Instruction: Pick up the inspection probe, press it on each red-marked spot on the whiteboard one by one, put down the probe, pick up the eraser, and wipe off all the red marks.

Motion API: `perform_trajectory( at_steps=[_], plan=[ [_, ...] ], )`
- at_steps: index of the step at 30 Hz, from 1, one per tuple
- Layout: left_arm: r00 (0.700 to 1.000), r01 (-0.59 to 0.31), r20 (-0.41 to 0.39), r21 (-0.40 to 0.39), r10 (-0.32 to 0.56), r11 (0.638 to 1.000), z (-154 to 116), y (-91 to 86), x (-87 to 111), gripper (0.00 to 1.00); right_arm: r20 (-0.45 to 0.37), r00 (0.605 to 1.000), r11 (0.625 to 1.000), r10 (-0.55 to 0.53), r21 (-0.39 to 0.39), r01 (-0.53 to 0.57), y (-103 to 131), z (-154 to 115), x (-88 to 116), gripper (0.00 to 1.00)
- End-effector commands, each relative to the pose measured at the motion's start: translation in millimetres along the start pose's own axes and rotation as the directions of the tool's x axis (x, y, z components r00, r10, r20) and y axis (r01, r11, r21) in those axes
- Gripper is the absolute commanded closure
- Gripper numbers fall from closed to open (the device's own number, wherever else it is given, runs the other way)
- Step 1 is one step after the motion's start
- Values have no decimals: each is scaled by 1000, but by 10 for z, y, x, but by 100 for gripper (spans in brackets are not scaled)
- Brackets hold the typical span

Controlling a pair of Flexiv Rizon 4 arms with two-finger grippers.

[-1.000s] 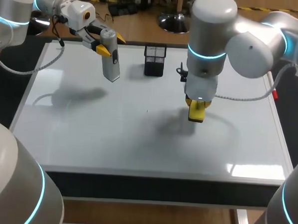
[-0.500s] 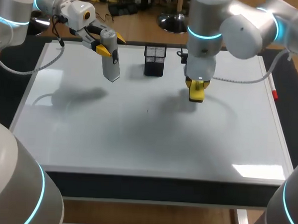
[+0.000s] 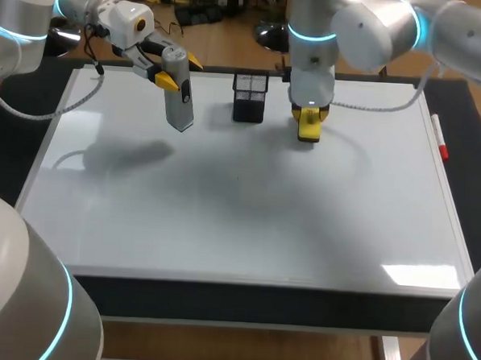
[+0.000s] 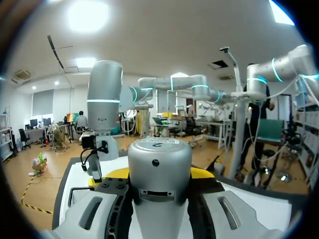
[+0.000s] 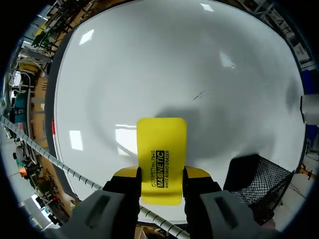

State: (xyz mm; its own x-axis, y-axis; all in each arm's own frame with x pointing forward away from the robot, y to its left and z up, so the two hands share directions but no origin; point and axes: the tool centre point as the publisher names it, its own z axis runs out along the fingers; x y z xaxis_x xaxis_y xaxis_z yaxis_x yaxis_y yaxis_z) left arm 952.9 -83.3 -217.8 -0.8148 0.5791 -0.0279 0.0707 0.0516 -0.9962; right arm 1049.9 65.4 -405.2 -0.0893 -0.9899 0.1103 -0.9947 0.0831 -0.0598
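Two tools held, probe (image 3: 179, 96), black-lettered yellow eraser (image 5: 161, 149)

The plainest print is on the yellow eraser (image 5: 161, 159), seen in the right wrist view. Black capital lettering runs along its length in three lines, one large and bold, the others smaller and thinner on each side of it. The lettering sits on the flat face turned toward the camera, toward the end nearer the wrist. In the left wrist view, the round grey top of the probe (image 4: 159, 164) carries one small dark character near its middle, too small to make out with certainty. In the head view the eraser's lettering is too small to tell.
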Motion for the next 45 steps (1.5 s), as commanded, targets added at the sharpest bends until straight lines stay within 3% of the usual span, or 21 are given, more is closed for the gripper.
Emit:
perform_trajectory(
  at_steps=[1, 12, 25, 26, 27, 29, 30, 32, 33, 34, 45],
  plan=[
    [1000, 0, -5, 1, 0, 1000, -13, -3, -13, 100, -24, 1000, 999, -6, -47, 5, -206, -3, -37, 100],
    [1000, 0, -5, 1, 0, 1000, -13, -3, -13, 100, -30, 999, 998, 12, -58, -13, -357, 85, 25, 100],
    [1000, 0, -5, 1, 0, 1000, -13, -3, -13, 100, -35, 999, 998, 7, -64, -9, -362, 148, 23, 100],
    [1000, 0, -5, 1, 0, 1000, -13, -3, -13, 100, -38, 999, 998, 9, -62, -12, -362, 151, 24, 96],
    [1000, 0, -5, 1, 0, 1000, -13, -3, -13, 100, -38, 999, 998, 10, -61, -12, -355, 153, 29, 87],
    [1000, 0, -5, 1, 0, 1000, -13, -3, -13, 100, -37, 999, 998, 15, -59, -17, -336, 150, 40, 84],
    [1000, 0, -5, 1, 0, 1000, -13, -3, -13, 100, -31, 999, 998, 17, -55, -19, -320, 142, 50, 73],
    [1000, 0, -5, 1, 0, 1000, -13, -3, -13, 100, -34, 999, 998, 20, -51, -22, -299, 133, 66, 59],
    [1000, 0, -5, 1, 0, 1000, -13, -3, -13, 100, -29, 999, 999, 22, -48, -23, -287, 123, 76, 43],
    [1000, 0, -5, 1, 0, 1000, -13, -3, -13, 100, -30, 999, 999, 27, -45, -28, -276, 113, 87, 0],
    [1000, 0, -5, 1, 0, 1000, -13, -3, -13, 100, 30, 989, 989, 147, -29, -147, -227, -83, 290, 0]
  ],
)
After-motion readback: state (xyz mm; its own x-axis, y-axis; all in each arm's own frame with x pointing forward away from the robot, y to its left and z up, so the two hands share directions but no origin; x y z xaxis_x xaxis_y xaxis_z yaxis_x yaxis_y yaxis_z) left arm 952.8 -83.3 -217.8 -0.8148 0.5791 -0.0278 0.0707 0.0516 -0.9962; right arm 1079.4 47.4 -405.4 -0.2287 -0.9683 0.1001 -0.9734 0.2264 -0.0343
